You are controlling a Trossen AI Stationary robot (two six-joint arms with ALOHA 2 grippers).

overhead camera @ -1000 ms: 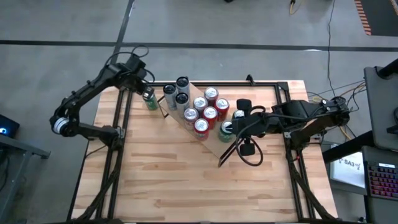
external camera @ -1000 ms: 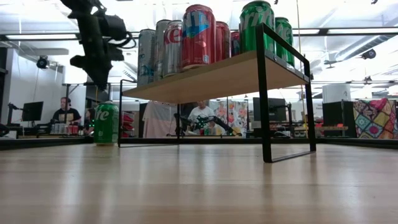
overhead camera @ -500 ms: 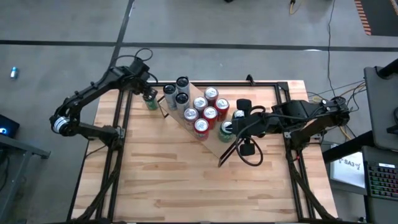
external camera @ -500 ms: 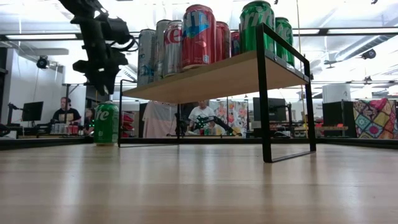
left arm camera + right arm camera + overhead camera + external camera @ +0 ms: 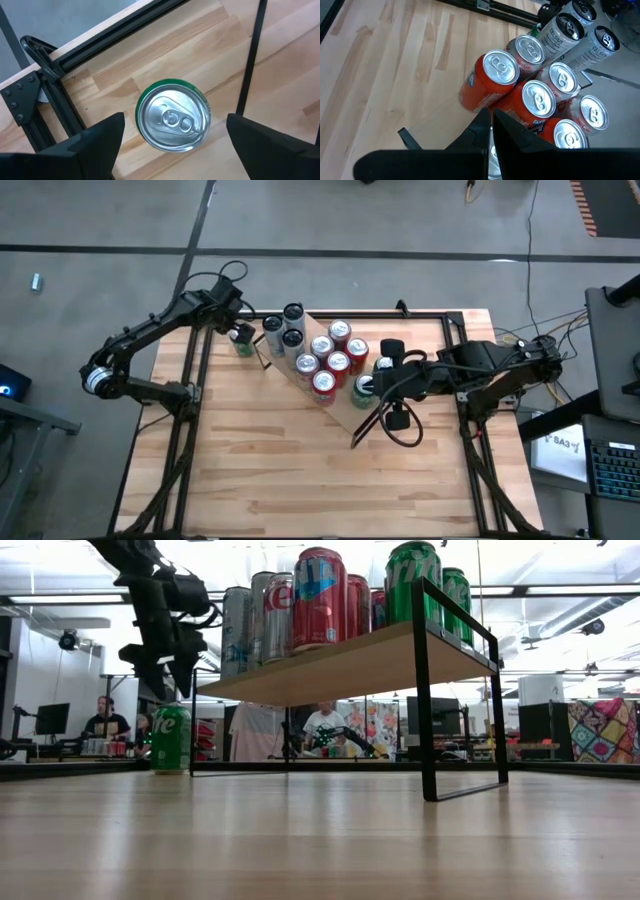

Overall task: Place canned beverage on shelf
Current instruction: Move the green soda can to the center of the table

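High view overhead, low view table-level; both show shelf [image 5: 330,370].

Bench [image 5: 300,470]: light-wood plank top with a black rail frame along its edges.
Floor [image 5: 400,240]: grey, crossed by dark seam lines.
Keyboard [image 5: 610,470]: beside the bench, keys lit in colours.
Patterned cloth [image 5: 603,730]: many-coloured, in the room beyond the bench.
Monitor [image 5: 51,718]: dark screen, far back.
People [image 5: 104,720]: seated in the background, one near the monitor.

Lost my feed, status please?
Left gripper open above green can on table beside shelf. Right gripper shut over shelved cans.
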